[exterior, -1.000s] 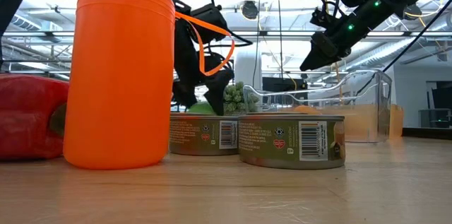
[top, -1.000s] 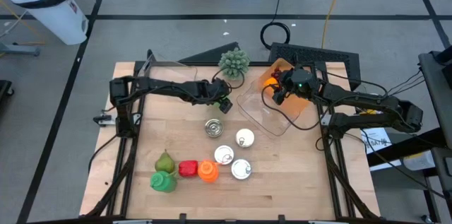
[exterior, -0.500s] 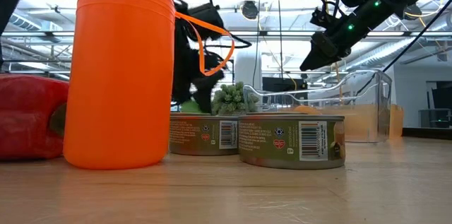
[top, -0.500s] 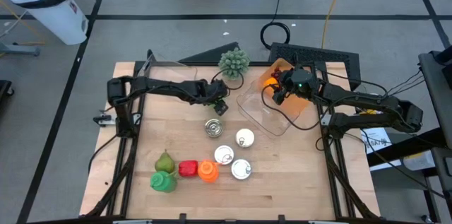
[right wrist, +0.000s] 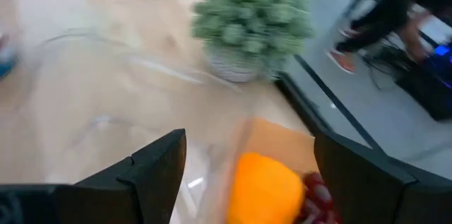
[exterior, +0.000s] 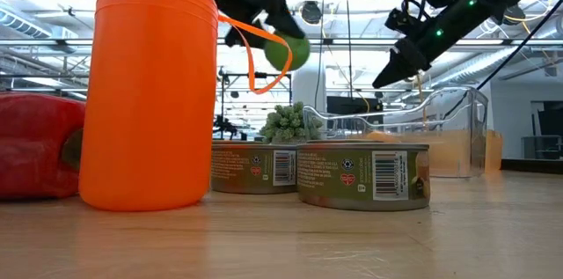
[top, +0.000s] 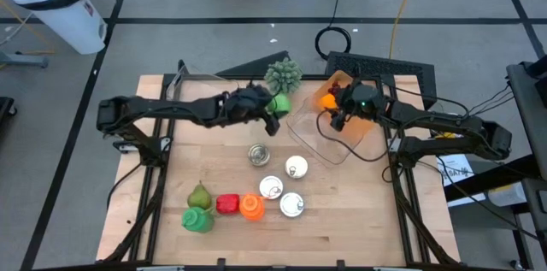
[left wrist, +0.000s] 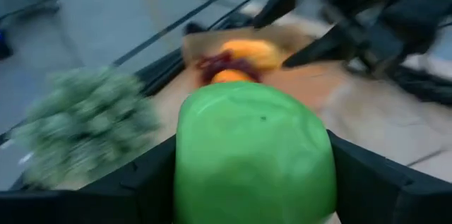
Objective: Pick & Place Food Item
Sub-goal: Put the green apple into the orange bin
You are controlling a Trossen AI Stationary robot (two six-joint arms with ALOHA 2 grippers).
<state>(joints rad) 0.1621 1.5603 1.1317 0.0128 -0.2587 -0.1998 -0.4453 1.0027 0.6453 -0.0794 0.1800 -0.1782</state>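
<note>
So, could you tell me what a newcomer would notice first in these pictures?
Probably the green fruit gripped in the left tool, lifted above the table near the little potted plant. Next, the big orange bottle filling the low view, with cans beside it. The right tool hangs open over the clear bin.

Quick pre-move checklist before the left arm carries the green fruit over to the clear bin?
1. Green fruit held between left gripper fingers: ok.
2. Fruit lifted off the table: ok.
3. Fruit clear of the small plant: cannot tell, they sit close in the high view.
4. Clear bin open on top: ok.
5. Drop zone free: not ok, right gripper hangs over the bin.
6. Cans out of the path: ok.
</note>
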